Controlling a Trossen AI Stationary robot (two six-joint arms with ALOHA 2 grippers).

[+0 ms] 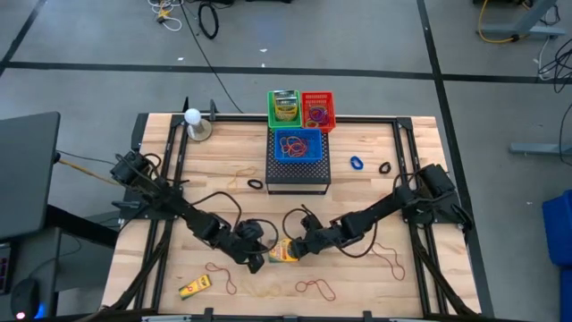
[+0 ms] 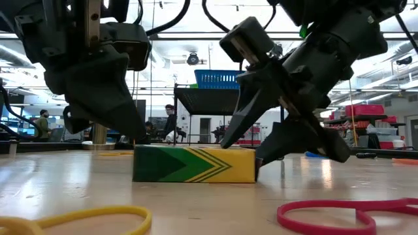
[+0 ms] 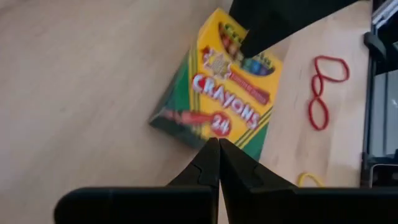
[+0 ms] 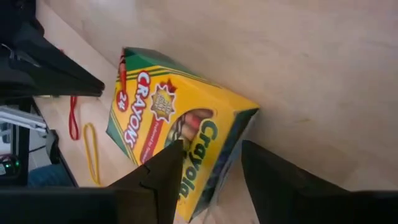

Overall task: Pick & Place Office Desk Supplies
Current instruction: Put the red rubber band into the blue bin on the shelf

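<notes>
A green-and-yellow crayon box (image 1: 283, 252) lies flat on the table (image 1: 375, 161) near the front edge, between the two grippers; its face reads "Crayons" and "24" with a window showing crayon tips. In the low view its side carries green and yellow chevrons. The left gripper (image 3: 218, 163) sits just beside the box with its fingers pressed together, holding nothing. The right gripper (image 4: 211, 177) has its fingers apart, straddling the box's end; one finger (image 4: 163, 171) overlaps the box's printed face, but whether either touches cannot be told. Both arms reach low and inward from the table's sides, meeting at the box. Red bands (image 1: 315, 287) and a tan band (image 1: 265, 291) lie loose near the front edge, and a small yellow item (image 1: 194, 287) lies at the front left. Toward the back, a black mesh box (image 1: 298, 174) carries a blue tray (image 1: 298, 145) of bands, with a green bin (image 1: 284, 108) and red bin (image 1: 317, 109) behind it. A blue ring (image 1: 357, 164) and black ring (image 1: 385, 167) lie to its right, too small to make out. In the low view the grippers hide most of the scene behind.
</notes>
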